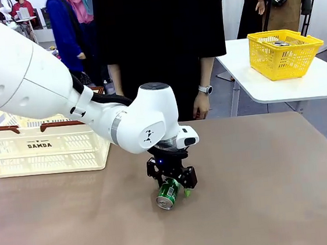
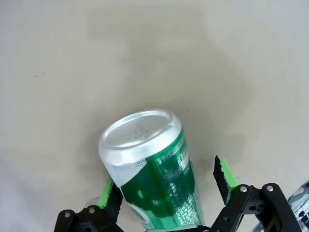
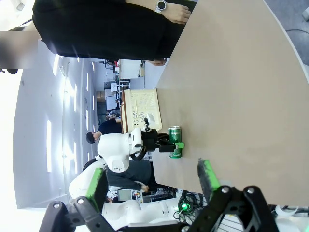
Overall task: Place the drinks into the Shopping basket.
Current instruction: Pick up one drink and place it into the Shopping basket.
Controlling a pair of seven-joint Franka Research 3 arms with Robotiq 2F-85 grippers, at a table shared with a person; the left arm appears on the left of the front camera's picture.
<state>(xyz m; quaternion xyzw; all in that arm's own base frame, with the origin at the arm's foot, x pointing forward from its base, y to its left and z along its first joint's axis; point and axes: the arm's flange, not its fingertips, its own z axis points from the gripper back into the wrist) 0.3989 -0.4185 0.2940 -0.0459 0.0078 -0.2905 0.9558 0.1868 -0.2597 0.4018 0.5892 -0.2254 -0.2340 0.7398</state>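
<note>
A green drink can with white markings lies on its side on the brown table, its silver end toward the robot's side. My left gripper is down over it, open, with one finger on each side of the can. In the left wrist view the can lies between the green pads, with a gap on the right. The right wrist view shows the can from afar. My right gripper is open and empty. The cream Shopping basket, marked DAMDA, stands at the table's far left.
A person in black stands at the far edge, one hand hanging near the table. A yellow basket sits on a white table at the back right. The brown tabletop right of the can is bare.
</note>
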